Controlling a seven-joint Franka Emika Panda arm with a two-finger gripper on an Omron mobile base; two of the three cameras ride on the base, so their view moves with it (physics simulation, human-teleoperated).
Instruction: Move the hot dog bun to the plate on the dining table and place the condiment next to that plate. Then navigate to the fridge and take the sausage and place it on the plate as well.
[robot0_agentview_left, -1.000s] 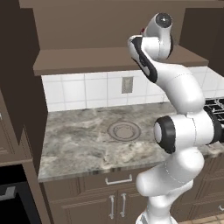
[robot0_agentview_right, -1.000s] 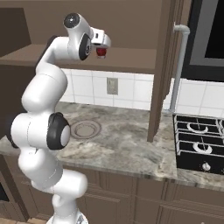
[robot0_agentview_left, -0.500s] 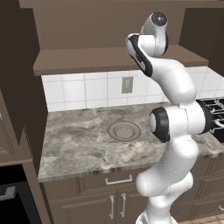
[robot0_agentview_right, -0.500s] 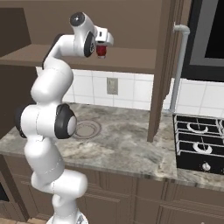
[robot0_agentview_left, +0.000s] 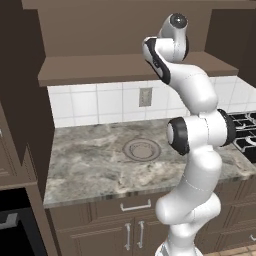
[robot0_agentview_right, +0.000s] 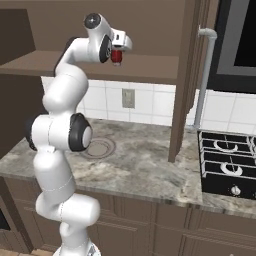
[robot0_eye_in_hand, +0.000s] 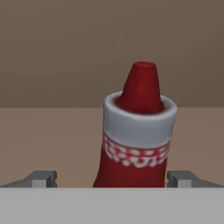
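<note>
Moved: arm has straightened, carrying pincer (robot0_agentview_right: 117, 54) up-right in frame | pincer open around condiment (robot0_agentview_right: 116, 56), which stands on the shelf at upper centre, above surface (robot0_agentview_right: 145, 167) | handling: light, smooth plastic, likely slippery; grip mid-body below white collar

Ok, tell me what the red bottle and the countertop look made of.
The condiment: likely soft plastic, matte red body and pointed cap with a white collar, no glassy shine. The counter: looks like polished marble or granite, mottled grey-beige veining; being a render, that stays a guess.
</note>
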